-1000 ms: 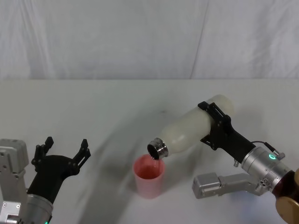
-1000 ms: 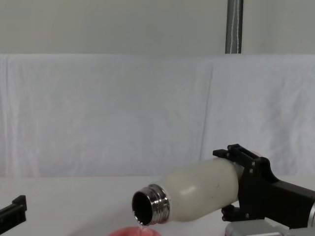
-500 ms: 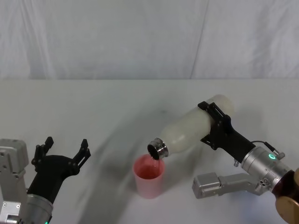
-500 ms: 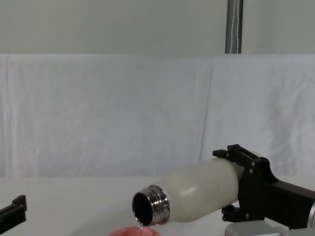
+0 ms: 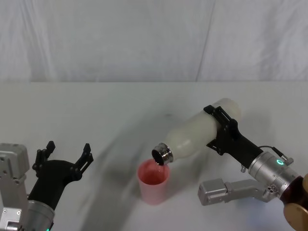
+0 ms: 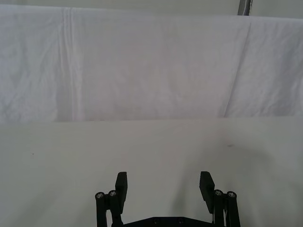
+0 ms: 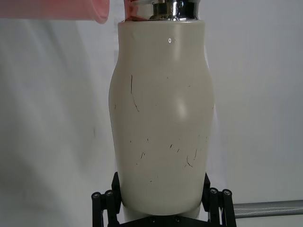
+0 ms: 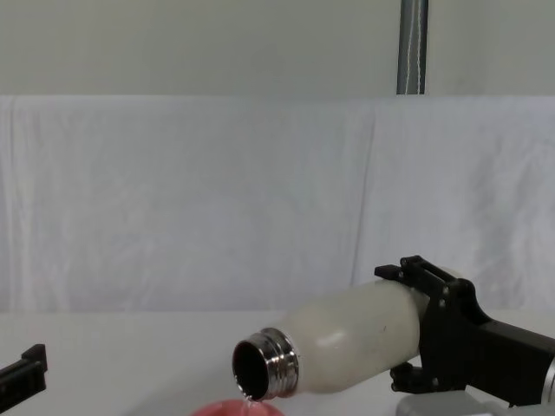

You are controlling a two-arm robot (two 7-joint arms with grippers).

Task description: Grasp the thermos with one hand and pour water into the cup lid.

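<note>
The cream-white thermos (image 5: 197, 132) is tipped nearly level, its silver neck (image 5: 162, 153) hanging just over the rim of the pink cup lid (image 5: 153, 183). My right gripper (image 5: 222, 130) is shut on the thermos body near its base. In the chest view the thermos (image 8: 347, 338) points its open mouth down-left, above the cup lid's rim (image 8: 236, 408), with a small drip at the lip. The right wrist view looks along the thermos (image 7: 162, 118) toward the cup lid (image 7: 61, 9). My left gripper (image 5: 62, 156) is parked open at the near left, and its fingers (image 6: 120, 187) stand apart.
The white table (image 5: 96, 110) runs back to a white draped cloth (image 5: 154, 38). A grey boxy part of the right arm (image 5: 228, 190) lies low just right of the cup lid.
</note>
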